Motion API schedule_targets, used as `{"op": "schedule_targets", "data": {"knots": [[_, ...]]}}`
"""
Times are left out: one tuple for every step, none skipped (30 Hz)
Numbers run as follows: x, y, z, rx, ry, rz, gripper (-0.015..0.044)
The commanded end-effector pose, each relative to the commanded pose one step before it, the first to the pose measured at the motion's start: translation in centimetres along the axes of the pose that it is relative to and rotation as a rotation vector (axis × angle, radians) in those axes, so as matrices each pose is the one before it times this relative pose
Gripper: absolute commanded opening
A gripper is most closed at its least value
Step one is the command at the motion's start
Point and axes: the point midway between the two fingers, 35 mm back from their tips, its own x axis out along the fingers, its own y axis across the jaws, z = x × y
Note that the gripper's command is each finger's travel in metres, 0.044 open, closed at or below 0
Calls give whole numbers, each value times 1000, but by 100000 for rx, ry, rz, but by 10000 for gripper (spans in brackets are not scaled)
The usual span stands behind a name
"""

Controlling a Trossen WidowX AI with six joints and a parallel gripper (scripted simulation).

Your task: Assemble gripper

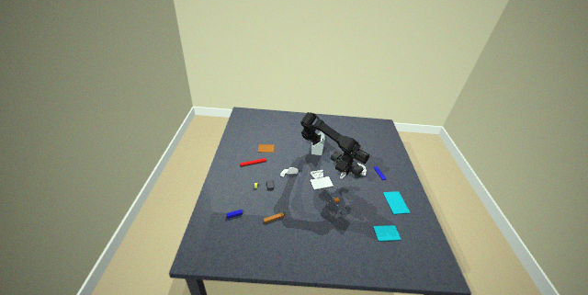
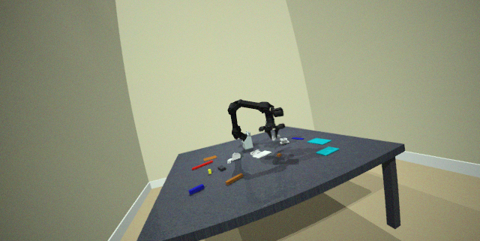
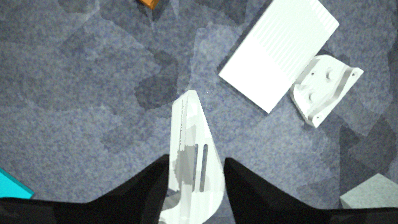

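Observation:
My gripper (image 1: 349, 171) (image 2: 273, 134) (image 3: 197, 162) is shut on a white pointed jaw (image 1: 343, 175) (image 3: 187, 122), above the table. The jaw's tip points away from the hand, and its slotted side shows in the wrist view; its rear end is partly hidden. The white gripper base (image 1: 322, 183) (image 2: 262, 154) (image 3: 265, 72), a ribbed block with a pinned bracket, lies left of the gripper in the top and exterior views. The other white jaw (image 1: 289, 172) (image 2: 235, 156) lies farther left. Another white part (image 1: 363, 169) (image 2: 284, 141) lies just right of the gripper, partly covered; its kind is unclear.
A small orange block (image 1: 336, 199) (image 2: 278, 155) lies in front of the base. Cyan sheets (image 1: 396, 202) (image 1: 387, 233) and a blue bar (image 1: 379, 173) lie right. A dark block (image 1: 270, 185), yellow piece (image 1: 256, 186), red bar (image 1: 253, 163) and orange bar (image 1: 274, 218) lie left.

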Motion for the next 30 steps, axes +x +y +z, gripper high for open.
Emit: {"op": "schedule_targets", "data": {"knots": [[-383,-887,1134,-6315,-450,516,134],[-42,-236,232,-1756,17,35,134],[-40,-242,225,-1755,15,33,134],[-38,-248,218,-1754,13,32,134],[-36,-253,211,-1753,11,30,134],[-34,-259,204,-1752,10,28,134],[-32,-264,197,-1752,8,26,134],[-30,-269,189,-1751,7,24,134],[-28,-274,182,-1750,5,22,134],[-26,-279,174,-1750,4,20,134],[-24,-283,166,-1749,3,18,134],[-22,-287,158,-1748,1,16,134],[-21,-291,150,-1747,0,14,134],[-19,-295,142,-1747,-1,12,134],[-17,-298,133,-1746,-1,10,134],[-15,-307,127,-1779,-2,8,134],[-13,-310,119,-1781,-3,5,134],[-11,-313,110,-1780,-3,3,134],[-10,-316,101,-1779,-4,0,134],[-8,-318,92,-1779,-4,-2,134],[-6,-320,82,-1778,-5,-5,134],[-4,-321,73,-1777,-5,-7,134],[-2,-323,64,-1777,-5,-10,134],[0,-324,55,-1776,-5,-12,134],[1,-325,45,-1775,-4,-15,134],[3,-325,36,-1774,-4,-17,134],[5,-326,27,-1775,-4,-20,134],[7,-326,18,-1774,-3,-22,134],[9,-325,8,-1774,-3,-25,134],[10,-325,-1,-1773,-2,-27,134]]}}
